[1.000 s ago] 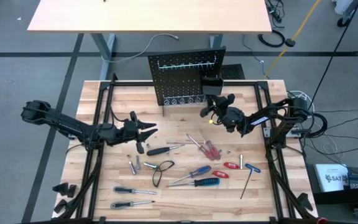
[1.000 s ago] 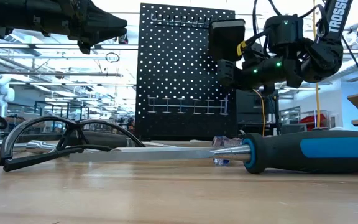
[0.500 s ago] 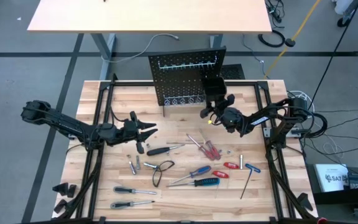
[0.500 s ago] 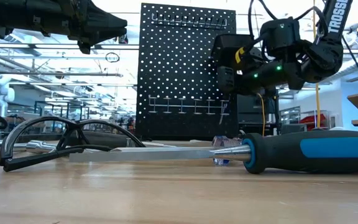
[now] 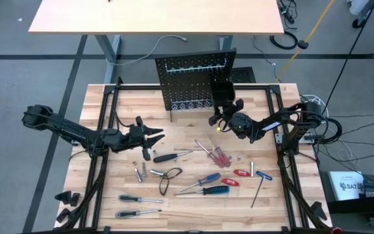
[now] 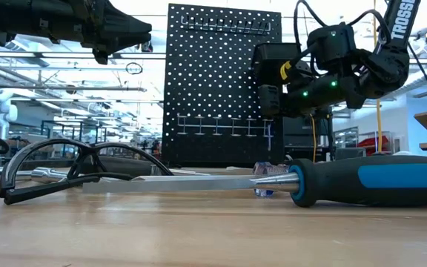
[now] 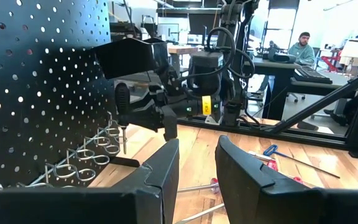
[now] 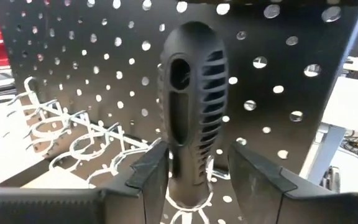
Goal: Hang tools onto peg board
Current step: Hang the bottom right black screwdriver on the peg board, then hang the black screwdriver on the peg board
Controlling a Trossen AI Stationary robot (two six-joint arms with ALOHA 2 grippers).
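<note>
Right gripper point(image 8: 191, 163) at the peg board point(image 5: 193, 81)
A black-handled screwdriver point(image 8: 190, 106) stands upright in a ring hook on the peg board's lower row, between the gripper's parted fingers, which do not clamp it.

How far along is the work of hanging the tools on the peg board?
Done: a black screwdriver stands in a ring on the peg board, the right claw open around its handle. In hand: nothing; the left claw waits open over the table. Left: the other tools, such as the blue screwdriver and red screwdrivers, lie on the table.
</note>
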